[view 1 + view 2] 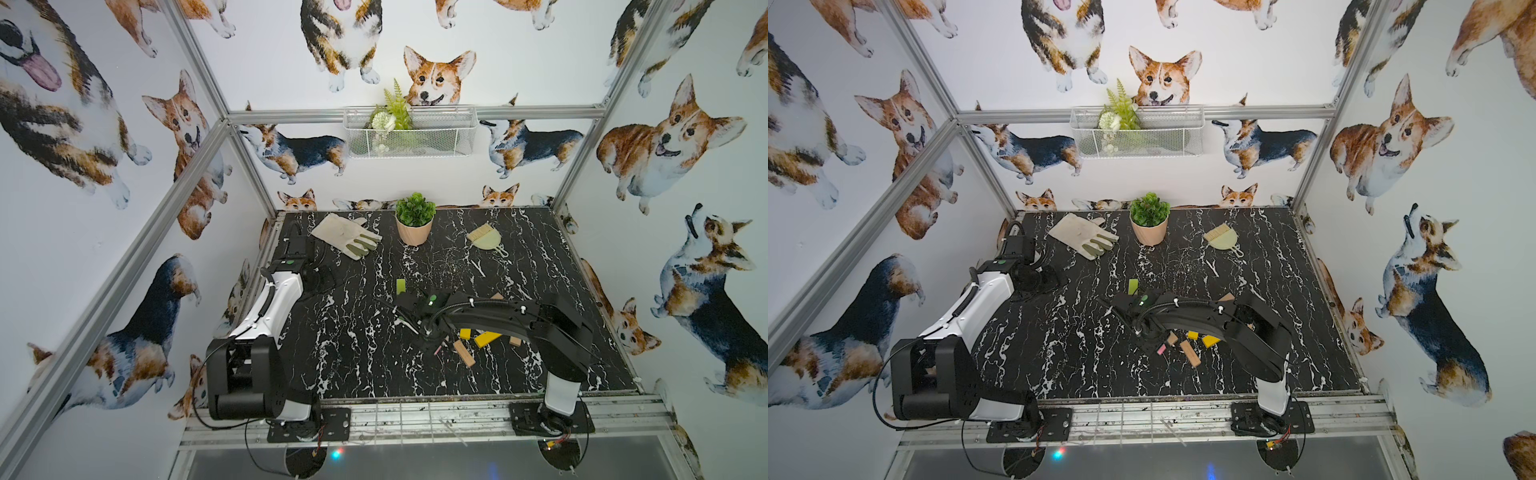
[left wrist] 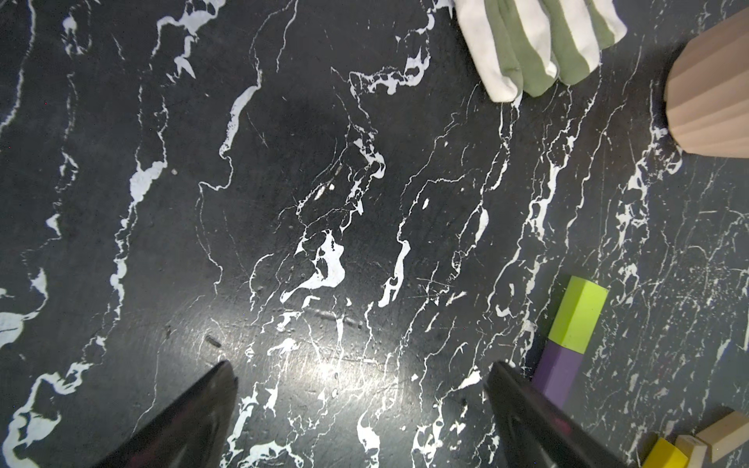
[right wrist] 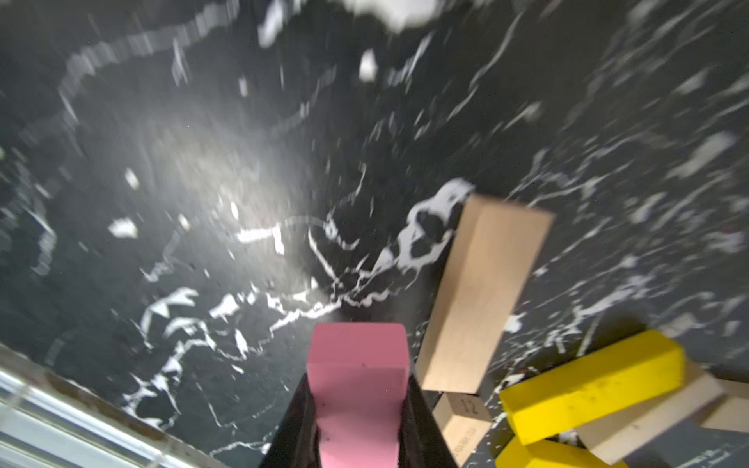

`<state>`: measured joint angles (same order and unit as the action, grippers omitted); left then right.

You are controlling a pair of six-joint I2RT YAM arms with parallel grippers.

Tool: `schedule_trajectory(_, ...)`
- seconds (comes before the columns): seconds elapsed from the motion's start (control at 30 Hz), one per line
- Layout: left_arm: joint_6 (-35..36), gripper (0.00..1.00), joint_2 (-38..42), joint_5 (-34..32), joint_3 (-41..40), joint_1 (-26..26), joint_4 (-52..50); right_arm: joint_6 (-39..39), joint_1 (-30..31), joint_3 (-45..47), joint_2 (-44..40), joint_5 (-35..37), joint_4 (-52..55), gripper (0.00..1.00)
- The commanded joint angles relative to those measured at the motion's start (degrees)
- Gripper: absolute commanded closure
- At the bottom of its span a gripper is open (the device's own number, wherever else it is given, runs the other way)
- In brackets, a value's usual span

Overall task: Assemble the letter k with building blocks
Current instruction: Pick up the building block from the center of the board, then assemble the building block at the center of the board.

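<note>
Over marble table (image 3: 202,194), right tool (image 3: 357,383) gripping pink block (image 3: 356,352), left tool (image 2: 360,372) agape

The black marble table (image 1: 353,365) is carrying a glove (image 1: 345,235), a pot (image 1: 413,232), a dustpan (image 1: 487,242), a green block (image 1: 400,286), yellow blocks (image 1: 488,338) and wood blocks (image 1: 464,353).

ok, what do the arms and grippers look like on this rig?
Left arm: white shell, black joints, green dot, black cable. Right arm: black links, white lower link, ribbed black hose, white ties, green dot. Fingers of left gripper and right gripper: glossy black, tapered.
</note>
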<state>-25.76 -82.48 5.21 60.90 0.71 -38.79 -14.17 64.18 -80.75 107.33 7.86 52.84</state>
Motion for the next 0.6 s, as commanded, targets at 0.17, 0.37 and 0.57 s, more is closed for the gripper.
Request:
schedule_trajectory(0.17, -0.61, 0.03, 0.39, -0.20, -0.51, -0.14, 0.10, -27.22, -6.19, -19.12, 6.88, -0.42, 7.62, 1.00)
schedule_trajectory(0.37, -0.75, 0.04, 0.54, -0.59, -0.64, -0.12, 0.11, -40.94, -7.14, -21.10, 10.35, -4.71, 3.58, 1.00)
schedule_trajectory(0.57, -0.84, 0.04, 1.00, -1.24, -0.79, -0.10, 0.19, -46.89, -6.40, -15.70, 11.89, -9.76, -5.62, 1.00)
